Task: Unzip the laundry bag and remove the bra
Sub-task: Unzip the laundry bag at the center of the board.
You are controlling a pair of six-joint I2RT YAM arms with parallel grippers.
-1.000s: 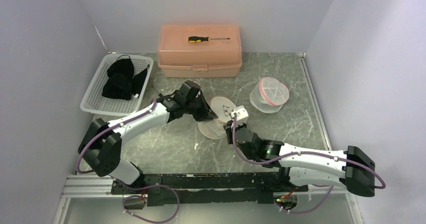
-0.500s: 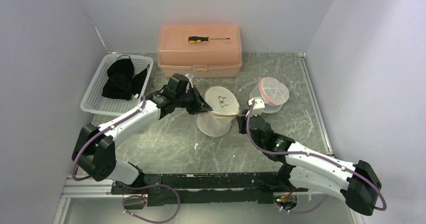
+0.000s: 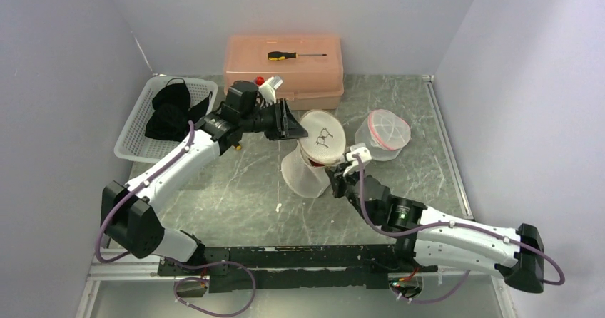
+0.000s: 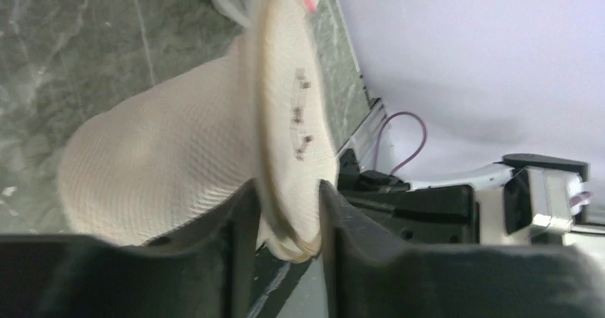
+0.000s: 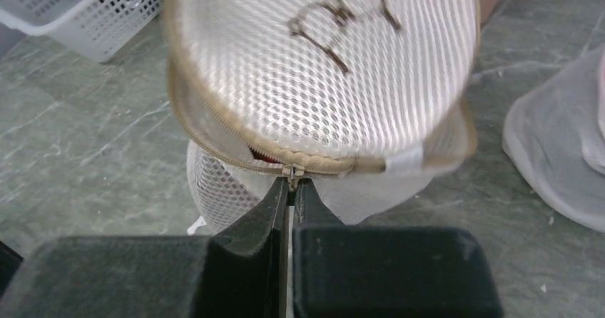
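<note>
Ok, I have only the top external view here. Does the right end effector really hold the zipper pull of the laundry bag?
Observer: Yes. In the right wrist view the right end effector is shut on the zipper pull.
Operator: Is the zipper open already?
Observer: Partly. A gap shows along the zipper, with something red inside.
Operator: And the left one?
Observer: The left end effector has the rim of the laundry bag between its jaws; grip unclear.
</note>
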